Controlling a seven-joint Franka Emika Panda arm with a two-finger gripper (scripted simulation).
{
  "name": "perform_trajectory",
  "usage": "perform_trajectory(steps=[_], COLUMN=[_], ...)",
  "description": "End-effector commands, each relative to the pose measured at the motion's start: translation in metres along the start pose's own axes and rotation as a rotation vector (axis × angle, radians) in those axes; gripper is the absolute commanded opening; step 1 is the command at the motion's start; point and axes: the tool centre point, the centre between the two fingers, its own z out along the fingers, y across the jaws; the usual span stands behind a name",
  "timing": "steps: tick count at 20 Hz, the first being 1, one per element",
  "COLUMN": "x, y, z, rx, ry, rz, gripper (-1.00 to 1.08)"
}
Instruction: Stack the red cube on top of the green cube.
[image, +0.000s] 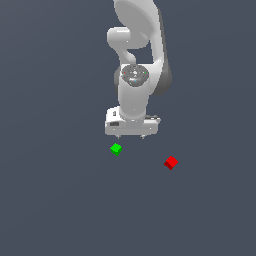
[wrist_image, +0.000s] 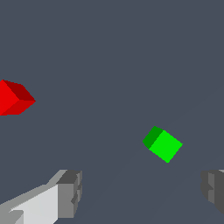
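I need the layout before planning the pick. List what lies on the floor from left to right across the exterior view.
Small bright green cube → small bright red cube. The white gripper hangs open above the floor, its span overlapping the green cube's position, so it is left out of the order.

A bare simulated test scene is showing here: a flat, featureless slate-grey ground (image: 50, 210) is filling both views, with only a smooth white robot arm (image: 134, 95) and two plain, untextured coloured cubes sitting on it.
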Motion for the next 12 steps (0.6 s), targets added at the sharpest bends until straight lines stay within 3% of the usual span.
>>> perform_trajectory(steps=[1, 7, 12], x=[0.000, 0.007, 0.022], y=[0.000, -0.009, -0.032], z=[0.000, 0.005, 0.016], rx=[0.000, 0.001, 0.003], ry=[0.000, 0.003, 0.009], rz=[0.000, -0.037, -0.125], gripper=[1.00, 1.00, 1.00])
